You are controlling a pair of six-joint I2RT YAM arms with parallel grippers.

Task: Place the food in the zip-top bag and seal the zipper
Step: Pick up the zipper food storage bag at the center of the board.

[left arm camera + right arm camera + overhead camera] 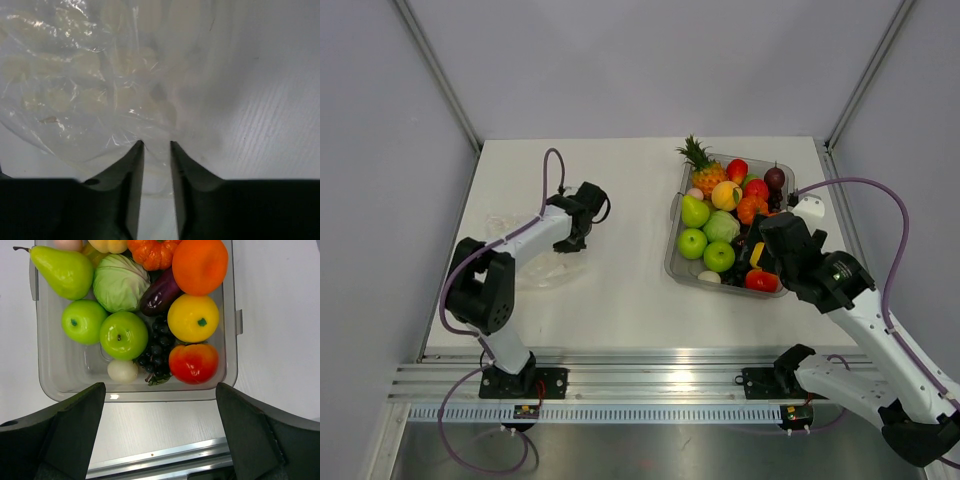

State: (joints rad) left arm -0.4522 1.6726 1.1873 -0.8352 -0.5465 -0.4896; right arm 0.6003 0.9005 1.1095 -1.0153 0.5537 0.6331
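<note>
The zip-top bag (pixel 525 265) lies crumpled and see-through on the table at the left; its zipper cannot be made out. My left gripper (pixel 575 240) (pixel 156 144) sits low at the bag's (pixel 85 85) edge, jaws drawn narrow with a small gap and a fold of film lying in it. The food (pixel 720 225) fills the clear tray (pixel 672 262): pineapple (pixel 703 168), green apples (pixel 123 335), cabbage (pixel 120 282), grapes (pixel 155 350), a red piece (pixel 193 363). My right gripper (pixel 760 258) (pixel 160 395) hangs wide open over the tray's near wall, holding nothing.
The tray's right wall (pixel 230 315) has a small tab. A pear (pixel 62 270), an eggplant (pixel 160 292), a yellow fruit (pixel 193 317) and a white onion (pixel 122 371) also lie inside. An aluminium rail (pixel 650 380) runs along the table's near edge. Grey walls enclose the table.
</note>
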